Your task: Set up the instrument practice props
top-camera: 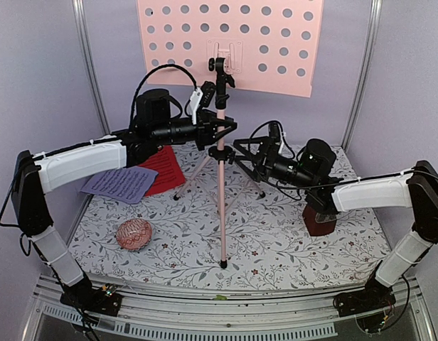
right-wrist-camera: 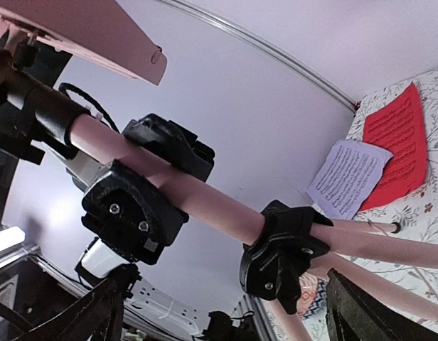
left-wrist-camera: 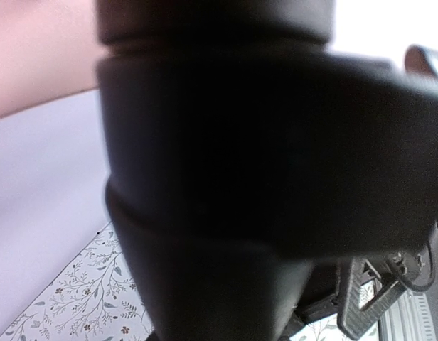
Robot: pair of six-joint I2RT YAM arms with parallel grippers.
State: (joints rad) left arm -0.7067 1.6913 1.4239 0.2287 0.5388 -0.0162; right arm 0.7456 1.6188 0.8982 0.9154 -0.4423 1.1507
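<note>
Here the left gripper [top-camera: 222, 131] clamps the pole of the music stand [top-camera: 222, 206]. The right gripper [top-camera: 241, 156] gapes beside it, empty.

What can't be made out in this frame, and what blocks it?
Top view: the metronome is partly hidden by the right arm.
Top view: the music stand desk is cut off by the upper edge.
Top view: the red page is partly hidden by the left arm; print too small.
Left wrist view: a dark blurred mass fills it.
</note>
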